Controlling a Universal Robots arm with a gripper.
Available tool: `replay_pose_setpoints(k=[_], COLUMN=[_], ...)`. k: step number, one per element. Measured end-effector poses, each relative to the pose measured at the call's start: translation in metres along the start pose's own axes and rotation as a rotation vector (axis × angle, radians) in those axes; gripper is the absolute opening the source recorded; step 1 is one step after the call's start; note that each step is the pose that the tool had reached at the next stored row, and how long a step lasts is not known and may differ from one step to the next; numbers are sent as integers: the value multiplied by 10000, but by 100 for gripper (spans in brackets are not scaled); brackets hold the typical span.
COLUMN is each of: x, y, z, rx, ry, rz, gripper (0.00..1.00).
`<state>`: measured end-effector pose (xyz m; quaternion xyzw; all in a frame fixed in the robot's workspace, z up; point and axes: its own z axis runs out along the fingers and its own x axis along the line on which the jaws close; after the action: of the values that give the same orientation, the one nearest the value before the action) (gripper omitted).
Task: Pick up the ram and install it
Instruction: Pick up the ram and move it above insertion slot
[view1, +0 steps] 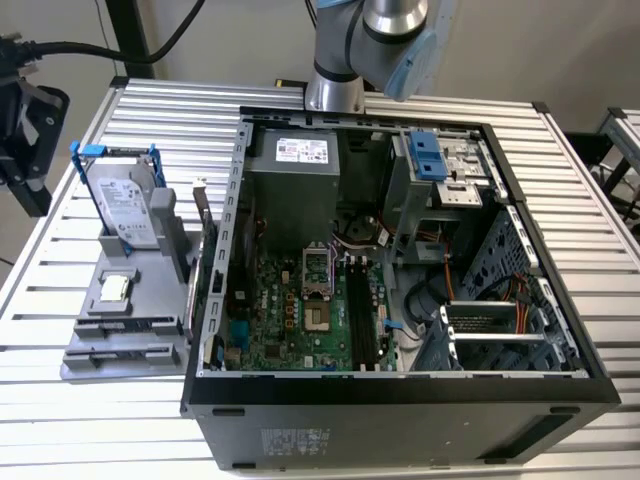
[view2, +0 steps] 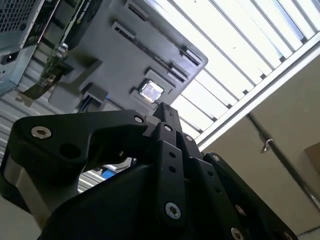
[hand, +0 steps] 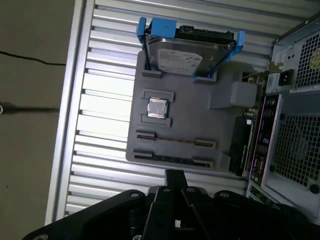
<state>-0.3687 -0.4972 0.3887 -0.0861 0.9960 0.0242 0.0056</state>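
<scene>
Edgewise, the long thin dark ram strip (hand: 175, 141) sits in a grey holder block (hand: 200, 122) on the slatted metal table (hand: 105, 100), at nine o'clock from the open black computer case (view1: 400, 410) in the exterior view. The jaws are pressed together, empty.

1. The robot arm (view1: 338, 70) rises just behind the open black metal computer case (view1: 400, 395). It is built of silver-grey cylindrical segments that flare to a round collar at the foot.
2. A rounded pale blue plastic cap (view1: 418, 58) covers one joint, above the case's rear wall.
3. The matte black gripper (view2: 165, 111), pictured off to the side of the case in both wrist views, is made of flat, angular bar links that taper to one narrow tip.
4. Shiny silver round-head screws (view2: 41, 132) pin the links at each pivot.
</scene>
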Motion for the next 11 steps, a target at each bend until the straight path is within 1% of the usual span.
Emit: replay_pose_setpoints(k=[11], x=[0], y=[0], z=[0], rx=[-28], ry=[91], rz=[-1915], gripper=[0])
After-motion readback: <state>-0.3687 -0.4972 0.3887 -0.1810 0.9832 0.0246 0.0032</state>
